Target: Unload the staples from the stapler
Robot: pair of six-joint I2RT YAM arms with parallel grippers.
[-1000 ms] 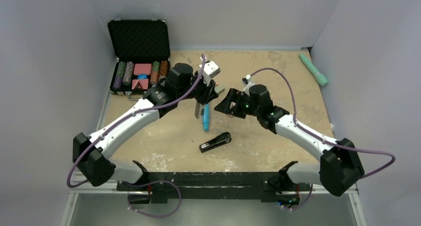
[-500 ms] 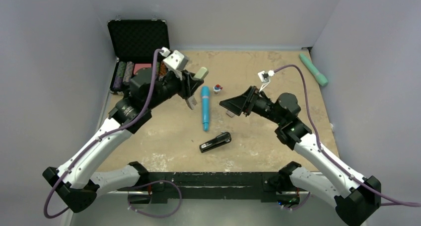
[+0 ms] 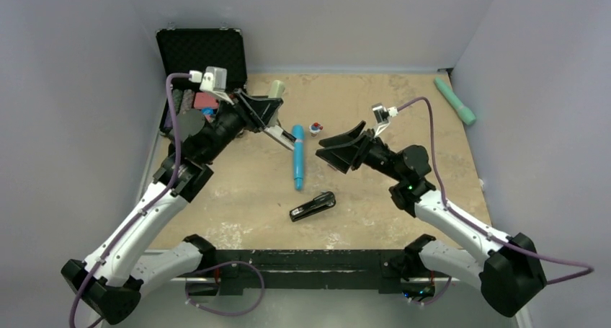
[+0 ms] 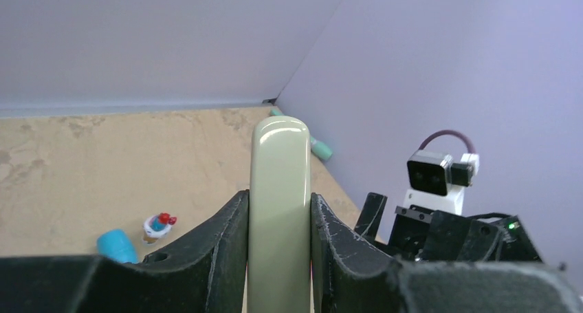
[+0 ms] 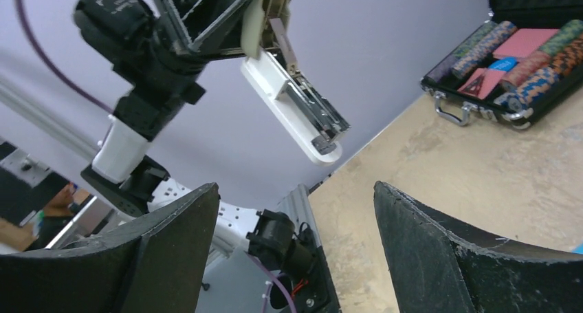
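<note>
While the left jaws clamp narrowly on the pale green stapler [image 4: 278, 189], gripping its upper handle from both sides, the tool is held up off the table [image 3: 375, 97] near the open chip case [image 3: 202, 58]. Its body is hinged apart, and the white lower half slants down and away from the handle, with its channel facing the right wrist camera. Along that channel runs a silvery strip, possibly the staples [image 5: 313, 113], though the view is too coarse to be sure. The right jaws stand wide apart and hold nothing. They are raised above the table and point toward the opened stapler without touching it. Between the arms a long blue object [image 3: 297, 157] lies on the table. A black stapler [image 3: 313, 206] lies nearer the bases, and a small red-and-blue item [image 3: 315, 129] sits just beside the blue object's far end. A teal object [image 3: 455, 101] lies by the right wall.
</note>
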